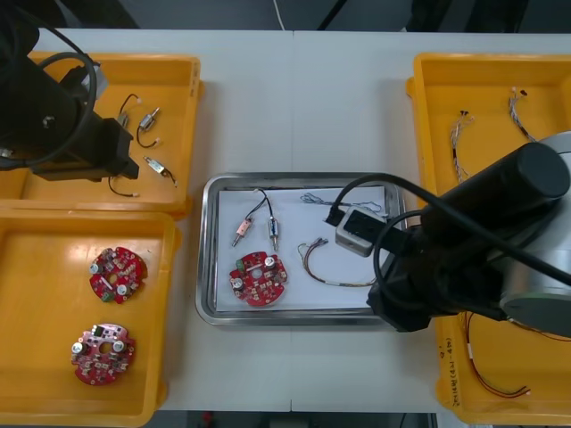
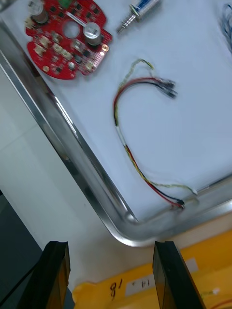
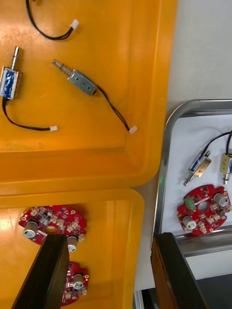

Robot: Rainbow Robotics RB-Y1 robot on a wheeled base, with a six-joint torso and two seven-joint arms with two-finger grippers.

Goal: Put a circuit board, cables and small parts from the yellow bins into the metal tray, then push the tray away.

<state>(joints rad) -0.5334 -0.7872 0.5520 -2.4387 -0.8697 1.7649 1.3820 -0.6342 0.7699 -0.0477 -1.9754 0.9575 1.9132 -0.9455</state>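
Tray (image 1: 207, 267) white inside, holds red circuit board (image 1: 259, 279), cables (image 2: 121, 136), small parts (image 1: 273, 234); left gripper (image 3: 108, 239), right gripper (image 2: 110, 246) spread, empty.

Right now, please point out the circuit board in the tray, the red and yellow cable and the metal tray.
circuit board (image 1: 259, 279), front view, centre of the board in the tray.
red and yellow cable (image 2: 121, 136), right wrist view, its middle stretch.
metal tray (image 1: 202, 259), front view, left rim.

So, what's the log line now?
metal tray: circuit board, two small metal parts, red and yellow cable, twisted blue and white cable | left jaws: open, over left yellow bins | right jaws: open, over tray's near right corner
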